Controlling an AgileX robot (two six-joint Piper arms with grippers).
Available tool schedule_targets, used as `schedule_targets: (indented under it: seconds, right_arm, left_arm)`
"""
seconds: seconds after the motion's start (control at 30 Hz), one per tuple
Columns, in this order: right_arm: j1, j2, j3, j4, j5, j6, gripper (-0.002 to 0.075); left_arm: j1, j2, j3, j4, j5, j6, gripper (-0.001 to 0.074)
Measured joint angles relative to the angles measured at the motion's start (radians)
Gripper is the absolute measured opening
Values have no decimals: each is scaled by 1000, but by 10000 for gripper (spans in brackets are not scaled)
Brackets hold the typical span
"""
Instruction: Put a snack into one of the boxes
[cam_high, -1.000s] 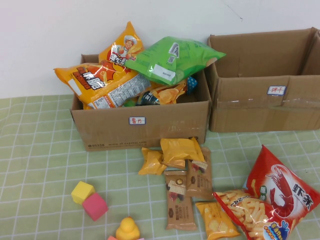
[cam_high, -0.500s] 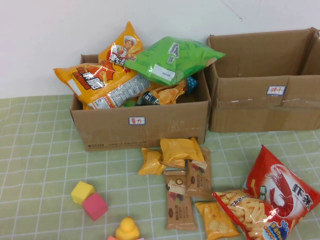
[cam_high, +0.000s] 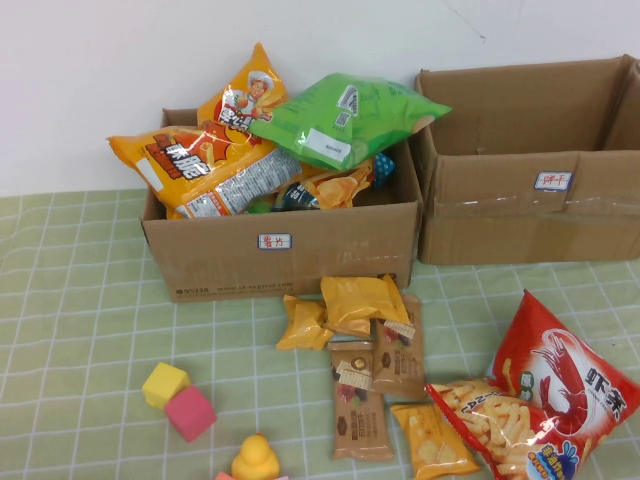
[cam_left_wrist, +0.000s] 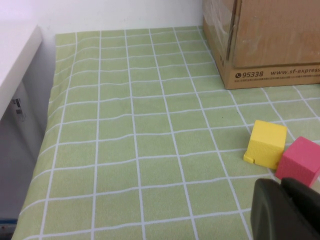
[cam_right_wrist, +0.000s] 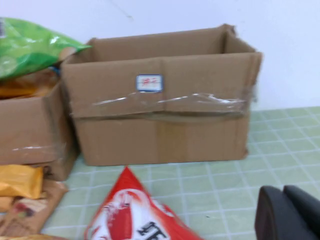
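While neither arm shows in the high view, each wrist view catches its own clenched, empty claw: the left claw (cam_left_wrist: 287, 210) well above the desk (cam_left_wrist: 125, 150) near a yellow cube (cam_left_wrist: 266, 143), the right claw (cam_right_wrist: 290, 212) facing the right box (cam_high: 530, 160). Upper left, the left box (cam_high: 285, 250) is heaped full, so the open right box looks the better target. Loose snack packets (cam_high: 362, 303) lie mid-frame, just before the left box, within likely reach.

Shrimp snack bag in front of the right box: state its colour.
Red, with a shrimp picture, the shrimp snack bag shows best in the high view, before the right box.
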Motion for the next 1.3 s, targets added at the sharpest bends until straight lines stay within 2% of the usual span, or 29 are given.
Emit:
schedule_targets:
  seconds: [0.13,0.2,0.4,1.3]
  right_arm:
    - [-7,-2,0,-172,39,180,10]
    - [-7,-2,0,-198,164,221,10]
    - [-7,-2,-6,-233,227,237,10]
    - [-7,-5,-8,-302,237,246,10]
  left_arm:
    - [0,0,0,0,0,-4,-2]
    - [0,0,0,0,0,-4,-2]
    - [0,0,0,0,0,-4,-2]
    - [0,0,0,0,0,-4,-2]
